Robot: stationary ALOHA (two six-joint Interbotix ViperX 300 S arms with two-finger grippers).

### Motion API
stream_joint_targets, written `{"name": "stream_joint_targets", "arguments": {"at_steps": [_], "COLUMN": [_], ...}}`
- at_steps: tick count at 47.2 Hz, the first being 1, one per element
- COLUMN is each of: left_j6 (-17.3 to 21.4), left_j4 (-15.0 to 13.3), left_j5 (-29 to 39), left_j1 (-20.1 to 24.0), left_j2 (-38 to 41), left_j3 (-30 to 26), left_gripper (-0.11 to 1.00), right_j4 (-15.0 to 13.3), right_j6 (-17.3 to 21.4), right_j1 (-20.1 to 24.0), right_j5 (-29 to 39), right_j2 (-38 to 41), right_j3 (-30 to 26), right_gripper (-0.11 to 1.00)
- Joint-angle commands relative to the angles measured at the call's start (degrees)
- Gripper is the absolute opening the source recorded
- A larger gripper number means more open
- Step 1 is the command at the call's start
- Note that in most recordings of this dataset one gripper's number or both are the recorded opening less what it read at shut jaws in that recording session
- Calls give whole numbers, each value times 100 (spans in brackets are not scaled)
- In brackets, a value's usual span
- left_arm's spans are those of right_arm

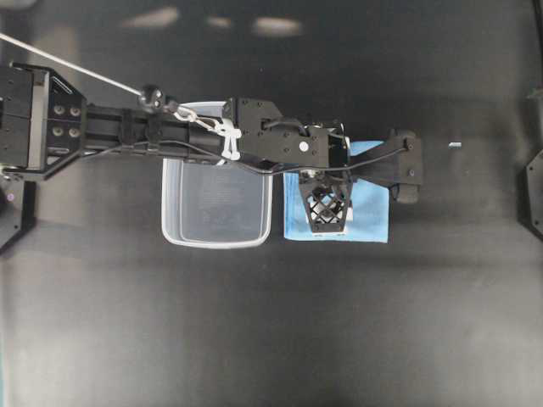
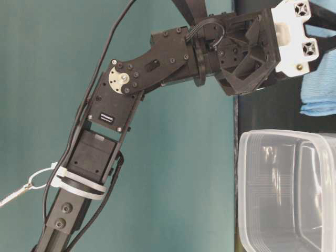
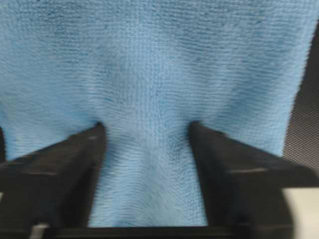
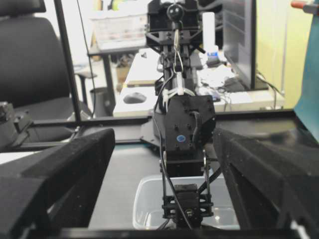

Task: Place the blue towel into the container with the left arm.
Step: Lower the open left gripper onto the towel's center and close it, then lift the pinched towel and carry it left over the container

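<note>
Where left end effector [image 3: 147, 174] pinches fuzzy blue towel [image 3: 149, 64] — ribbed clear container [image 1: 217, 203] beside

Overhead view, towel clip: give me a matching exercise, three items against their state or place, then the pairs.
Items:
1. blue towel
2. container
3. left gripper

States:
A. clear, nothing inside
B. fingers pressed into cloth
C. flat on the table, right of the tub

Pairs: 1-C, 2-A, 3-B
</note>
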Motion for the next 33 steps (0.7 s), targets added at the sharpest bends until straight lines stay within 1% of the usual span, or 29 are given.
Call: {"name": "stream_joint_targets", "arguments": {"at_steps": [1, 7, 9, 15, 20, 24, 28, 33], "left_j6": [9, 9, 9, 9, 9, 9, 9, 9], "left_j4": [26, 26, 26, 26, 26, 26, 26, 35], "left_j5": [53, 62, 70, 255, 589, 1002, 1433, 1819], "left_j1": [-18, 0, 9, 18, 9, 18, 53, 97], "left_j2": [-26, -149, -211, -475, -809, -1195, -1652, -2162], "left_j3": [-44, -123, -167, -431, -738, -932, -1002, -896], "left_gripper": [44, 10, 6, 6, 6, 6, 6, 6], "right_j4": [18, 18, 18, 18, 18, 18, 18, 18], "right_j6": [-9, -9, -9, -9, -9, -9, -9, -9], "right_j1": [9, 9, 9, 9, 9, 9, 9, 9], "right_j5": [-35, -35, -35, -35, -26, -35, -35, -26], "right_j2": [26, 26, 26, 18, 18, 18, 18, 18], "right_j3": [-44, -44, -44, -44, -44, -44, -44, -44], "right_gripper": [77, 77, 77, 77, 77, 77, 77, 77]}}
